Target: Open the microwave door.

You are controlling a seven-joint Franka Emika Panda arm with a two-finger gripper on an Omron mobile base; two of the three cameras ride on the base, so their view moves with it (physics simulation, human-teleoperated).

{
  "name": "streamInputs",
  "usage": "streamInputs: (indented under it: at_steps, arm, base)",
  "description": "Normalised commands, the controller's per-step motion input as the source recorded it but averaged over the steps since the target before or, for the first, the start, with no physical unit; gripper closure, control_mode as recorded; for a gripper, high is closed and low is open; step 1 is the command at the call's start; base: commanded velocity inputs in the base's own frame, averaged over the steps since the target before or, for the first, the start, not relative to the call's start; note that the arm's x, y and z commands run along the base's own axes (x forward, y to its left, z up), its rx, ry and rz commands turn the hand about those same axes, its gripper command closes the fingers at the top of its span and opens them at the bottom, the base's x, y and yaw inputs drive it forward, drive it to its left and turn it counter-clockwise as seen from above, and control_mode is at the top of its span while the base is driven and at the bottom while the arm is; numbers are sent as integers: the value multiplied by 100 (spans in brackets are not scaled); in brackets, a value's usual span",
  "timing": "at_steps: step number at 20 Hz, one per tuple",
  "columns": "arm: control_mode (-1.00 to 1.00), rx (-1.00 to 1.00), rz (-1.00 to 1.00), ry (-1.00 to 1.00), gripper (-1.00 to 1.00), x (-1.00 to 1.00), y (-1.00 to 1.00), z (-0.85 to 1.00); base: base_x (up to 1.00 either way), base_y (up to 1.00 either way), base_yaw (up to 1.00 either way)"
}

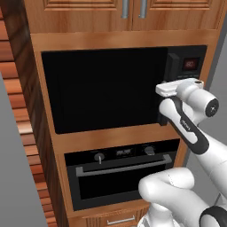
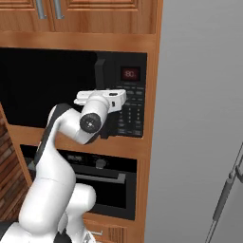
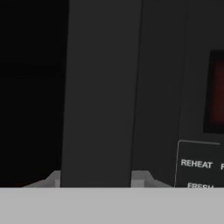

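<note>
1. Left base view: the microwave door [image 1: 104, 91] is the large black panel in the upper middle of the frame, set in the wooden cabinet [image 1: 44, 133]. It looks flush with the front. Its vertical handle [image 1: 172, 66] stands at the right edge of the panel, and the white arm [image 1: 188, 128] rises from the lower right and ends at this handle. The gripper [image 1: 165, 91] is at the handle, but the fingers are hidden there. To the right of the handle the red display [image 1: 190, 64] glows. Below, in the lower middle, is the oven door [image 1: 124, 177] with a horizontal grey bar.

2. Right base view: the microwave door [image 2: 45, 88] fills the left upper part of the frame. The handle [image 2: 100, 71] is a dark vertical bar, and the gripper [image 2: 102, 102] sits right in front of it. The keypad [image 2: 135, 111] is just to the right, under the red display [image 2: 130, 73].

3. Hand view: the handle [image 3: 100, 92] is a broad dark grey bar in the middle of the frame. The two fingertips [image 3: 140, 178] show at the bottom, one on each side of the bar, so the claw is spread around the handle. I cannot tell if the tips touch it. The word REHEAT is on the keypad [image 3: 197, 164] at the lower right.
</note>
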Motion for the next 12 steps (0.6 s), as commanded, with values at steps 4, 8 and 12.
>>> streamInputs:
  at_steps: [4,8,12]
  arm:
    - [-100,0,0,-1,100,-24,0,0]
    - [-100,0,0,-7,100,-73,0,7]
    - [-100,0,0,-6,100,-96,0,21]
  base:
    - [0,0,0]
    - [0,0,0]
    - [0,0,0]
